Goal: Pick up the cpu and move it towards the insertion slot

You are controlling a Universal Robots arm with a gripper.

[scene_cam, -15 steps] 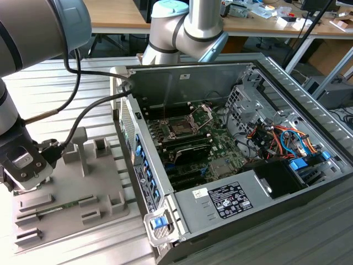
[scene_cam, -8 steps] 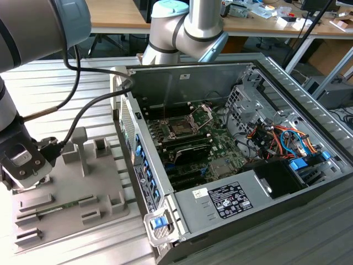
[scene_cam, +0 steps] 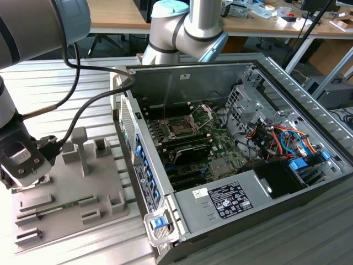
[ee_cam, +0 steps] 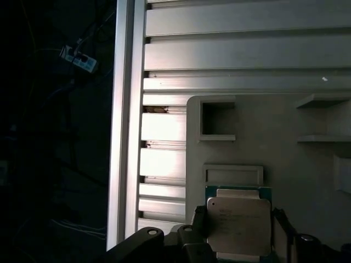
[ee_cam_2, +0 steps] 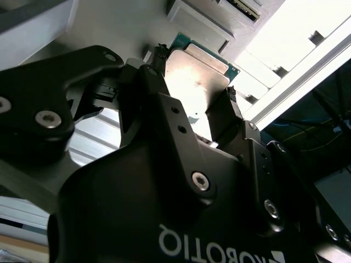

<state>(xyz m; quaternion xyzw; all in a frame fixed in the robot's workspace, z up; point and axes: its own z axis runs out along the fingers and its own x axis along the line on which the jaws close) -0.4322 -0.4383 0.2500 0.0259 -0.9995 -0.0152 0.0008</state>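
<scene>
The cpu (ee_cam: 239, 216), a small square chip with a pale silver top and a green rim, sits between my gripper's (ee_cam: 239, 233) two black fingers in both wrist views. The fingers (ee_cam_2: 159, 60) press against opposite edges of the cpu (ee_cam_2: 200, 68), so the gripper (ee_cam_2: 194, 76) is shut on it. In the exterior view my gripper (scene_cam: 22, 174) hangs over the grey tray's (scene_cam: 105, 190) end at that view's left; the chip is hidden there. The insertion slot (scene_cam: 181, 128) lies on the green motherboard inside the open case, its metal plate (scene_cam: 202, 114) hinged up.
The open computer case (scene_cam: 220, 182) has a tall side wall (scene_cam: 138, 160) between the tray and the motherboard. A long green memory stick (scene_cam: 66, 205) and upright grey blocks (scene_cam: 79, 146) stand on the tray. Black cables (scene_cam: 94, 102) loop from the arm. Ribbed aluminium table (ee_cam: 241, 49) lies underneath.
</scene>
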